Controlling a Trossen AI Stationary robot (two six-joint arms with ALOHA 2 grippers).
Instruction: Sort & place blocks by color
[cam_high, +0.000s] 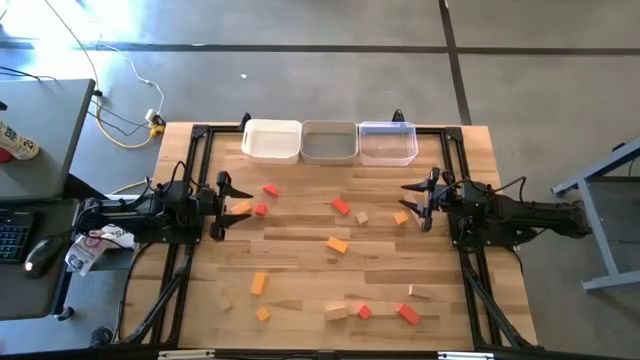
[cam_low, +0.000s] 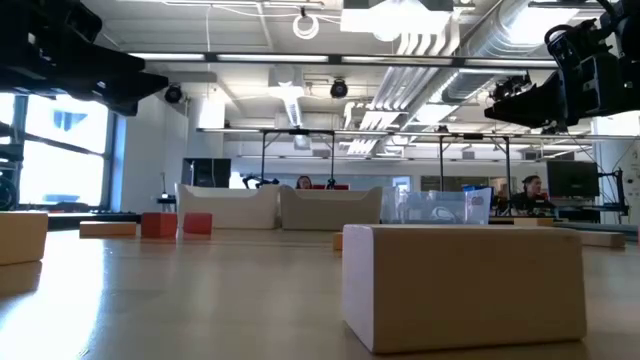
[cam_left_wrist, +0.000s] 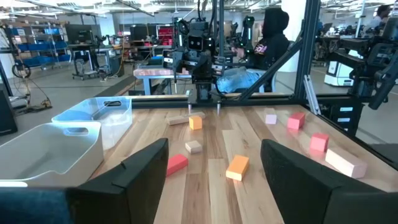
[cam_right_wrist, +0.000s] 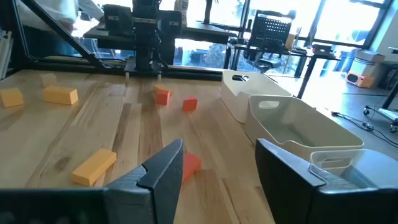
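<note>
Along the upper middle of the high view, three bins (cam_high: 329, 142) sit in a row (white, grey, clear). No writing is readable. About fifteen blocks (cam_high: 338, 244) lie scattered across the bench (cam_high: 300, 270). Left gripper (cam_high: 232, 205) and right gripper (cam_high: 415, 199) hover with jaws spread, empty.

The blocks (cam_high: 338, 243) lie scattered over the counter (cam_high: 300, 270), none stacked. Two red cubes (cam_high: 270, 190) sit near the left side, with an orange piece (cam_high: 242, 208) beside them. A red wedge (cam_high: 341, 206) lies near the middle, a small pale cube (cam_high: 362, 217) just beside it, and an orange block (cam_high: 400, 217) further right. Toward the near edge rest an orange bar (cam_high: 259, 284), a small orange cube (cam_high: 263, 313), a pale bar (cam_high: 336, 314), two red pieces (cam_high: 407, 314) and another pale bar (cam_high: 424, 292).
</note>
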